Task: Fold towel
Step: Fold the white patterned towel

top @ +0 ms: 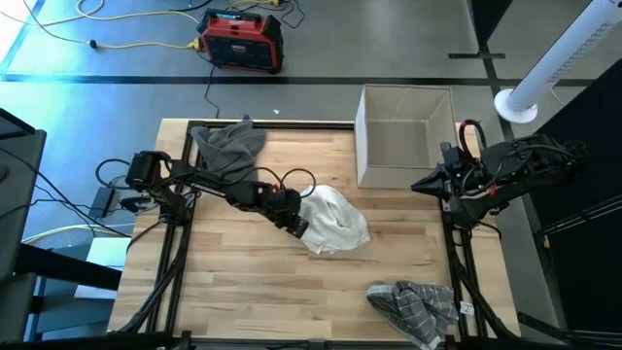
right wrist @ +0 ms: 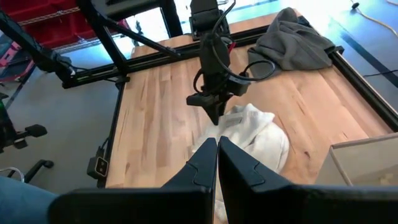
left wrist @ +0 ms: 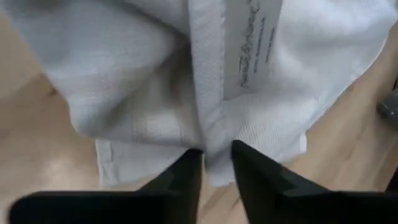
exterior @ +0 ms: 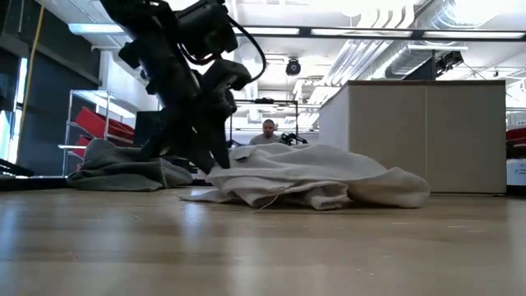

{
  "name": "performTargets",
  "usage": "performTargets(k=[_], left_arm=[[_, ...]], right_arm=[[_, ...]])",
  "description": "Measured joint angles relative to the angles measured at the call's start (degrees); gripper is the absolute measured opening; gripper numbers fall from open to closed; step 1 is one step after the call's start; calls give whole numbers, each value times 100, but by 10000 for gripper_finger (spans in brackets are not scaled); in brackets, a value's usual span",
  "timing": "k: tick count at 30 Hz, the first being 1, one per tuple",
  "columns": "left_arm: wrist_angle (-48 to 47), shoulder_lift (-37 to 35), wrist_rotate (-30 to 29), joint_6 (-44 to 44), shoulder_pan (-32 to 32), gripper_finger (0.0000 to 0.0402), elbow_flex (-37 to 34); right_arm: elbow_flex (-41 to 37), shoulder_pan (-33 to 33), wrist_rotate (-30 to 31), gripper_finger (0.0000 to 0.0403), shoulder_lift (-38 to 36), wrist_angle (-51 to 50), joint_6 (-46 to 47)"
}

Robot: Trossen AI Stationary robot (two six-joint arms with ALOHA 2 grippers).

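A crumpled white towel [top: 337, 222] lies in a heap on the wooden table's middle, resting on its underside [exterior: 312, 185]. My left gripper [top: 301, 228] is down at the heap's left side and shut on a hemmed strip of it; a printed label [left wrist: 258, 43] shows just beyond that strip. My right gripper [right wrist: 217, 149] hovers shut and empty at the table's right edge [top: 420, 185], beside the box. My left gripper pinches a raised hemmed ridge [left wrist: 213, 146] of the white towel between its two fingers, at the heap's left side. The fingers [exterior: 215, 152] come down from above, slanting from the table's left. The towel stays slack on the table; how many layers are held I cannot tell.
A grey towel [top: 229, 146] lies bunched at the far left corner. A checked towel [top: 416, 303] lies at the near right edge. An open cardboard box [top: 403, 136] stands at the far right. Bare wood shows at the near left [top: 243, 292].
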Motion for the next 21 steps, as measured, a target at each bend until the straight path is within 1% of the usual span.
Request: performTargets(k=[4, 7, 11, 21], left_arm=[[2, 0, 353, -258, -36, 21, 0], [0, 0, 372, -311, -99, 5, 0], [-37, -44, 542, -436, -96, 2, 16], [-22, -1093, 735, -256, 86, 1, 927]], right_arm=[[0, 0, 0, 0, 0, 1, -2], [-2, 0, 2, 0, 0, 4, 0], [-2, 0, 2, 0, 0, 4, 43], [-2, 0, 4, 0, 4, 2, 195]])
